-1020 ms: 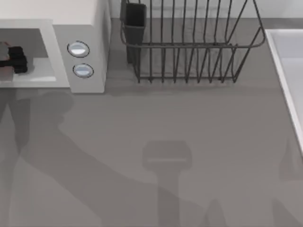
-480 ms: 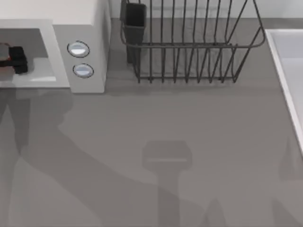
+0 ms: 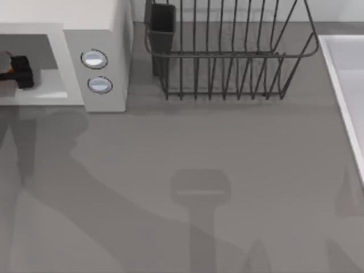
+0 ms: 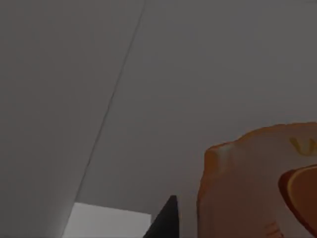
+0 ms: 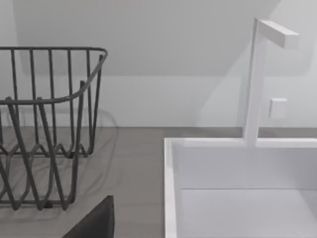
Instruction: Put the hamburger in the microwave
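Observation:
The white microwave (image 3: 96, 20) stands at the table's back left, its grey cavity open to the front. My left gripper (image 3: 13, 69) reaches into that cavity at the far left edge of the top view, shut on the hamburger (image 3: 5, 71). In the left wrist view the orange-and-white hamburger (image 4: 257, 188) sits close up beside one dark fingertip (image 4: 166, 223), with the grey cavity walls behind. Whether the hamburger rests on the cavity floor I cannot tell. One dark finger (image 5: 94, 223) of my right gripper shows in the right wrist view, beside the sink.
A black wire dish rack (image 3: 227, 57) stands at the back centre, right of the microwave's two silver knobs (image 3: 94, 59). A white sink (image 3: 347, 85) runs along the right edge, with a white faucet (image 5: 257, 74) behind it. Bare grey tabletop (image 3: 187, 148) spans the front.
My left gripper has shifted only slightly inside the cavity, and the hamburger's orange now shows at its tip. Nothing else has moved.

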Controlling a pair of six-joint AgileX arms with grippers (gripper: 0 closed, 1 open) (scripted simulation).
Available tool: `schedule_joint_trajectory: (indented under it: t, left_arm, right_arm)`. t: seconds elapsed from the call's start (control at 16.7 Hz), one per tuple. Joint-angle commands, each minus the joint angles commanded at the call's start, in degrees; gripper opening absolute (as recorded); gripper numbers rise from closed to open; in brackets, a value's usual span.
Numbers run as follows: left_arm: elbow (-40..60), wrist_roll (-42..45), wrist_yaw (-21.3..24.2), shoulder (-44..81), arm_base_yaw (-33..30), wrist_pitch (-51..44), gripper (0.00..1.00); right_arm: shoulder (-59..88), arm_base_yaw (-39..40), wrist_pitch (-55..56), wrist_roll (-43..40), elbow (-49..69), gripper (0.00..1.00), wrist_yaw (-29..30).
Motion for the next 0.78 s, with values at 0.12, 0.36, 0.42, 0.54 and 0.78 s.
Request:
schedule_joint_trajectory:
  t: [0.12,0.36,0.42,0.54,0.78]
  left_arm:
    - [0.4,0.0,-0.2,-1.3,0.1,1.4,1.0]
    - [-1.7,-0.1,-1.2,-5.1,0.4,6.4,1.0]
    - [-2.8,-0.1,-1.4,-6.1,0.6,8.0,1.0]
    - [-5.5,0.0,-1.7,-8.2,1.0,11.3,1.0]
    - [-13.6,0.5,-1.4,-12.8,2.7,17.6,1.0]
  right_arm:
    - [0.0,0.0,0.0,0.0,0.0,1.0,0.0]
    - [0.0,0.0,0.0,0.0,0.0,1.0,0.0]
    - [0.0,0.0,0.0,0.0,0.0,1.0,0.0]
    - [0.0,0.0,0.0,0.0,0.0,1.0,0.0]
    - [0.0,0.0,0.0,0.0,0.0,1.0,0.0]
